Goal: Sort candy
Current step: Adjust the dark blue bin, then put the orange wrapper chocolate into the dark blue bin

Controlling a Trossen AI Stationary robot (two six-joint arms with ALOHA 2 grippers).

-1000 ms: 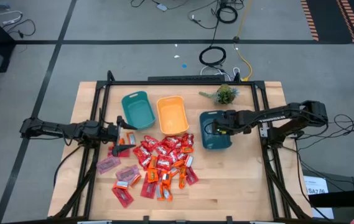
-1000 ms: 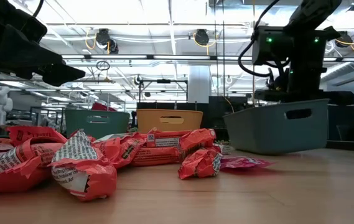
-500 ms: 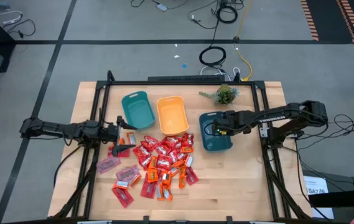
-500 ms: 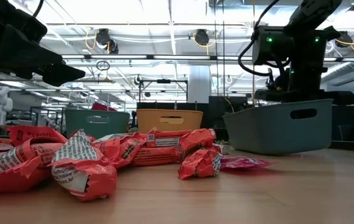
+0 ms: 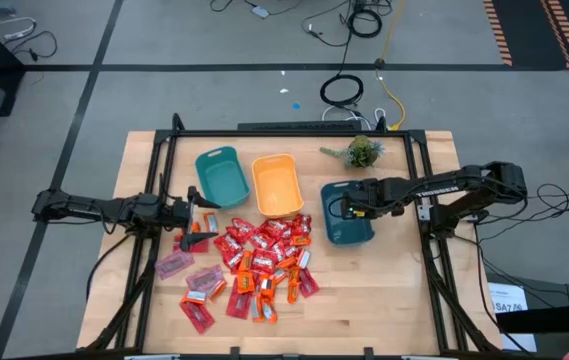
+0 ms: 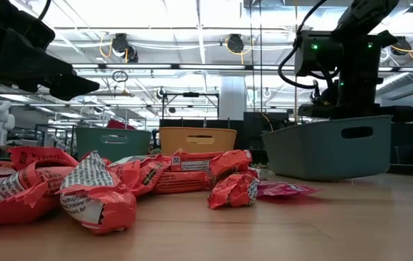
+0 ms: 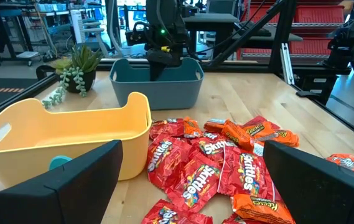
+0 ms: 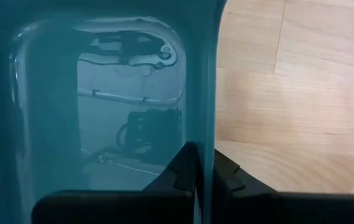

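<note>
High view | right hand [image 5: 345, 211] clamped on dark teal bin [image 5: 347, 229] wall, repositioning for candy [image 5: 259, 255] | left hand [image 5: 202, 226] apart, waiting beside pile

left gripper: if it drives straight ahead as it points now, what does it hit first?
Likely the dark teal bin: the open left gripper aims over the candy pile, with the orange bin just beside that line. Depth is unclear.

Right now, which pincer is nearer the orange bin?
Left. The left pincer hangs open beside the candy pile, just off the orange bin. The right pincer is farther away, shut on the dark teal bin's wall.
</note>
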